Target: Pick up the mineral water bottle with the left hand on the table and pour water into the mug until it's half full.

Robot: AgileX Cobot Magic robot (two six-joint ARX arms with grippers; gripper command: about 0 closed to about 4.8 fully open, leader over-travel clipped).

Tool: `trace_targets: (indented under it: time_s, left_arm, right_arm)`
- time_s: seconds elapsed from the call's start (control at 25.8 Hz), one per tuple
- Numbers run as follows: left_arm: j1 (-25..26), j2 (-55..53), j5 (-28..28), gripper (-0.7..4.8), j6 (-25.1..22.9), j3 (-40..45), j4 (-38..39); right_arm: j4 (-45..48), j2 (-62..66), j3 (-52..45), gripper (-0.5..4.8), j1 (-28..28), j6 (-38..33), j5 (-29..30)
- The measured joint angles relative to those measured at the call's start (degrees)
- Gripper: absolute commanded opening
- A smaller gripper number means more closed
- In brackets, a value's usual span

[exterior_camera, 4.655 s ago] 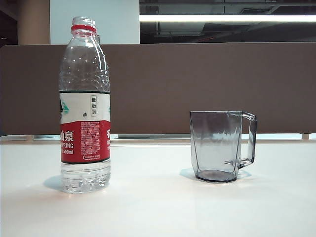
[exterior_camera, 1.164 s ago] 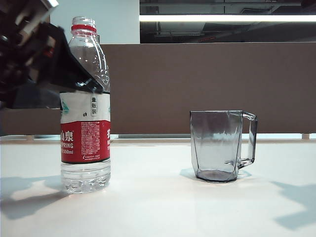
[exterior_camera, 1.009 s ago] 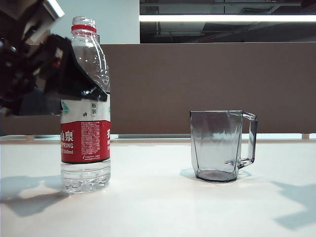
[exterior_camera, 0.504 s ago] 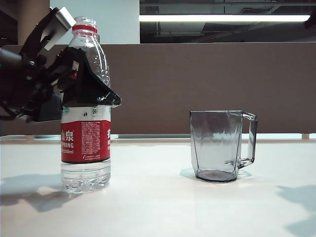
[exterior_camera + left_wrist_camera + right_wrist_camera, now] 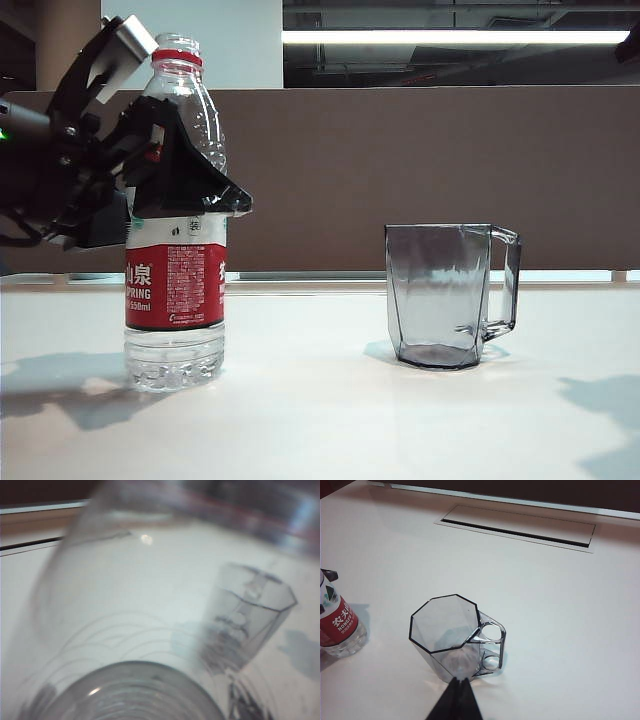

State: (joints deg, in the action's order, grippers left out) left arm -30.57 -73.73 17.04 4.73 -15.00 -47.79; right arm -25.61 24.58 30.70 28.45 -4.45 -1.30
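Note:
The mineral water bottle [image 5: 175, 290] stands upright on the left of the white table [image 5: 330, 420]. My left gripper [image 5: 205, 165] is open and straddles the bottle's shoulder just above the label, with one black finger [image 5: 190, 185] in front of it. The left wrist view is filled by the clear bottle [image 5: 135, 630], blurred and very close, and the mug [image 5: 245, 625] shows through it. The grey glass mug [image 5: 445, 295] stands to the right, empty, handle pointing right. My right gripper [image 5: 456, 681] is shut and hovers to the right of the mug [image 5: 452, 635]. The bottle [image 5: 340, 627] shows at that view's edge.
A brown partition [image 5: 400, 180] runs along the far edge of the table. A long cable slot [image 5: 517, 527] is set into the tabletop beyond the mug.
My left gripper has come down and reached rightward, so its fingers now straddle the bottle's shoulder. The bottle has shifted very slightly right. The mug has not moved.

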Motion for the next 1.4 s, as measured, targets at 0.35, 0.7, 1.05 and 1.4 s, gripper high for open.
trace_targets:
  time_s: [0.35,0.7,1.05,1.4]
  left_arm:
    - [0.0,-0.1,1.7,4.79,-0.1,0.0,2.9]
    - [0.0,-0.1,1.8,4.79,-0.2,0.0,3.0]
    - [0.1,-0.1,1.7,3.53,-0.2,0.0,3.1]
    - [0.1,-0.1,1.7,2.95,-0.4,0.0,3.0]
  right_arm:
    - [0.0,0.0,0.0,-0.05,0.0,0.0,0.0]
    - [0.0,0.0,0.0,-0.05,0.0,0.0,0.0]
    - [0.0,0.0,0.0,-0.05,0.0,0.0,0.0]
    - [0.0,0.0,0.0,-0.05,0.0,0.0,0.0]
